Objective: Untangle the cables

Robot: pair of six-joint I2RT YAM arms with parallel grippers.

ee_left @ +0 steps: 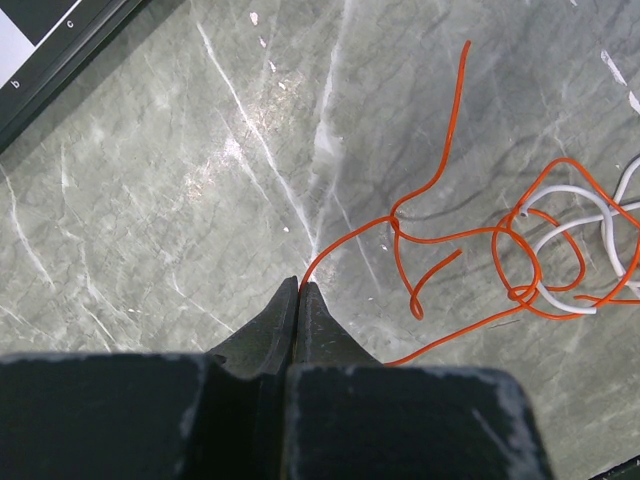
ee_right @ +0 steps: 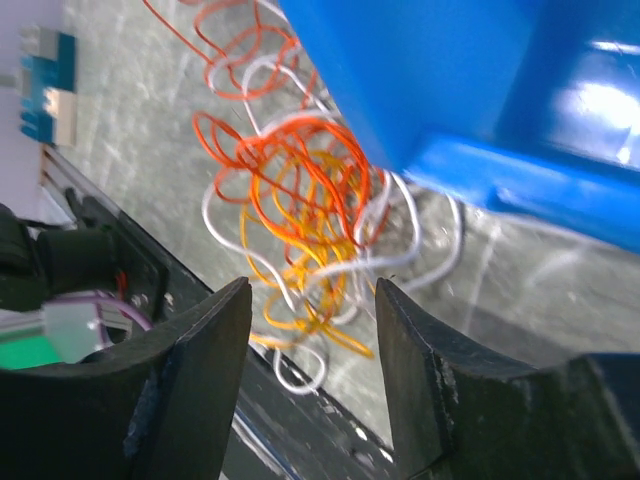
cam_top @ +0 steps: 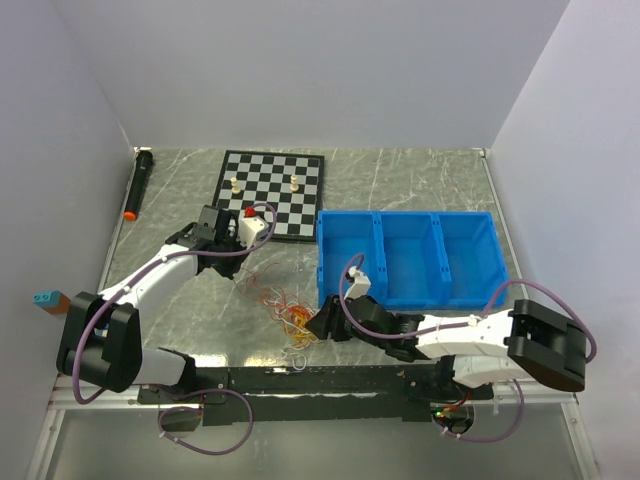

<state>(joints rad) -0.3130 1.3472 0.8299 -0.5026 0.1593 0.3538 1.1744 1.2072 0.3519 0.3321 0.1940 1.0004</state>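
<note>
Left gripper (ee_left: 300, 292) pinched closed on thin orange cable (ee_left: 350, 235) end. Right gripper (ee_right: 312, 292) jaws wide apart, empty, over tangled orange-yellow-white cable heap (ee_right: 300, 190).

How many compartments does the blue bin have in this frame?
3, side by side in the blue bin: left compartment, middle compartment, right compartment. The right arm covers the left one's near corner; no more seem hidden.
</note>
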